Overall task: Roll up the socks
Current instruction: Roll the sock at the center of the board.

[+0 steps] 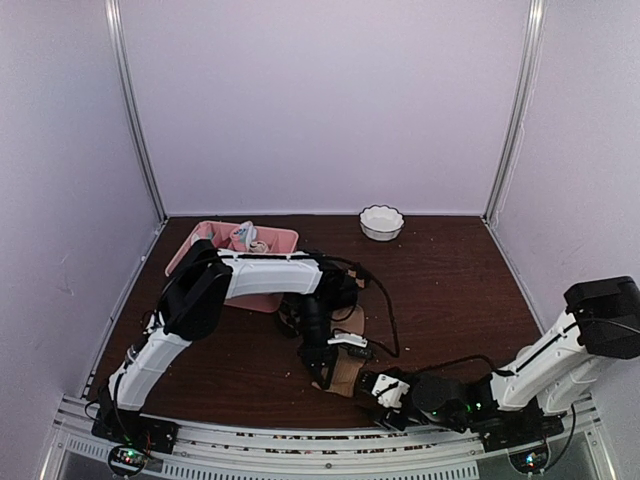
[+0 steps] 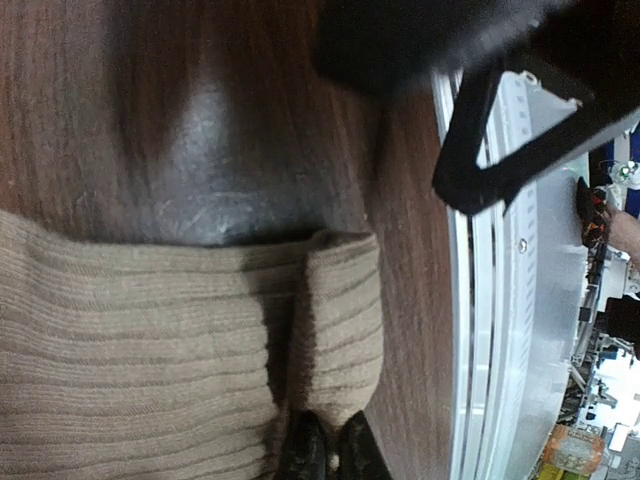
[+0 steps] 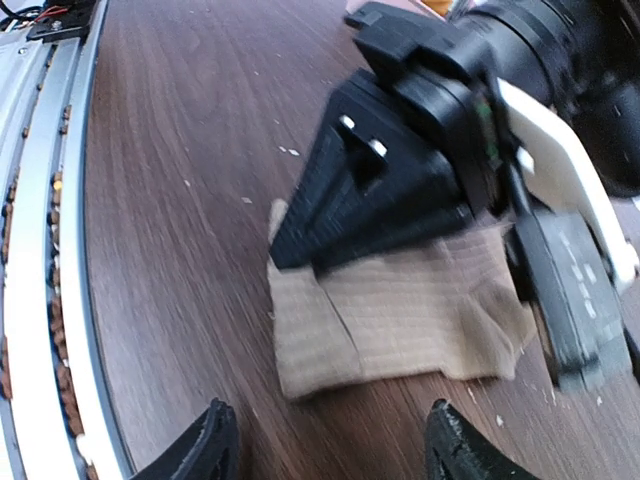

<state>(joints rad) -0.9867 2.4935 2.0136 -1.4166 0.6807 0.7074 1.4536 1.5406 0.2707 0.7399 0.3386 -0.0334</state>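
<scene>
A tan ribbed sock (image 1: 349,366) lies flat on the dark wooden table near the front middle. Its near end is folded over into a short flap (image 2: 345,310). My left gripper (image 2: 330,456) reaches across from the left and is shut on the edge of that flap, pinching the tan sock (image 2: 140,340). In the right wrist view the left gripper's black body (image 3: 390,190) presses down on the sock (image 3: 400,320). My right gripper (image 3: 330,450) hovers low just to the right of the sock, open, its fingers (image 3: 205,445) wide apart with nothing between them.
A pink divided tray (image 1: 208,236) with small bundles stands at the back left, partly behind the left arm. A white bowl (image 1: 381,222) sits at the back centre-right. The metal rail (image 1: 300,455) runs along the table's front edge, close to the right gripper (image 1: 385,387).
</scene>
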